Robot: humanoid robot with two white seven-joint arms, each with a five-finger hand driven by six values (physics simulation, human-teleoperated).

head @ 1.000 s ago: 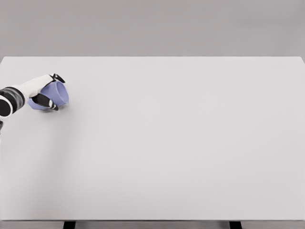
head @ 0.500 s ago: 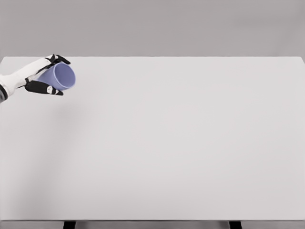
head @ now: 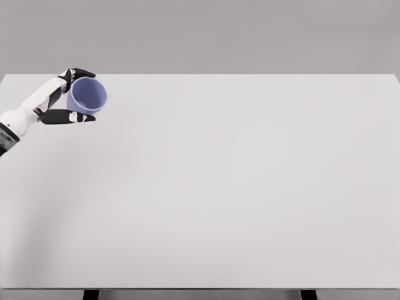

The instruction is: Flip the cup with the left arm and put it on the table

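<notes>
A lavender-blue cup (head: 87, 95) hangs above the far left part of the white table (head: 237, 187). It is tilted so its open mouth faces toward me and to the right. My left hand (head: 74, 95) is shut on it, black fingertips over the top rim and the thumb (head: 70, 117) under the cup. The white left forearm comes in from the left edge. The right arm does not show.
The table's back edge runs just behind the hand. Two dark table legs (head: 91, 294) show at the bottom edge.
The left hand has lifted the cup off the table, carried it up and slightly right, and turned it so the mouth now faces the camera.
</notes>
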